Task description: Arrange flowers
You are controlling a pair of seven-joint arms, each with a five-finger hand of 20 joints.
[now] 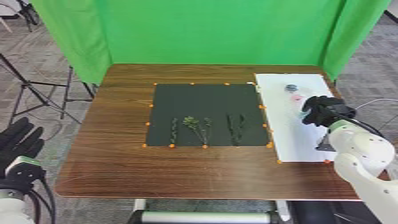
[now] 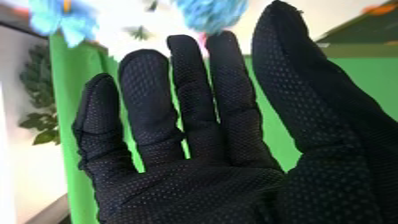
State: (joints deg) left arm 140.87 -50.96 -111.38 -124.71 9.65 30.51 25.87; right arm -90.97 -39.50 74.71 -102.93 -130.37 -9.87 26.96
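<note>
- The right hand (image 1: 327, 111) is at the right of the frame, over the white sheet (image 1: 293, 142); in the right wrist view, its fingers are straight with narrow gaps between them, the thumb standing apart.
- The left hand (image 1: 19, 140) is at the left edge, beside the table (image 1: 107, 165), fingers straight and slightly spread.
- A bluish flower (image 1: 290, 88) lies on the sheet's upper part, at the upper right, with a small pink flower (image 1: 297, 98) just below it.
- The right wrist view shows a ruffled blue bloom (image 2: 211, 12) beyond the fingertips; whether they touch it, I cannot tell. A paler blue bloom (image 2: 64, 20) and dark green foliage (image 2: 40, 92) are there too.
- At mid-frame, a leafy sprig (image 1: 191, 122) and thin dark stems (image 1: 236, 131) lie apart on the black mat (image 1: 204, 100).
- Orange markers (image 1: 147, 123) line the mat's edges.
- A green curtain (image 1: 195, 30) hangs behind the table.
</note>
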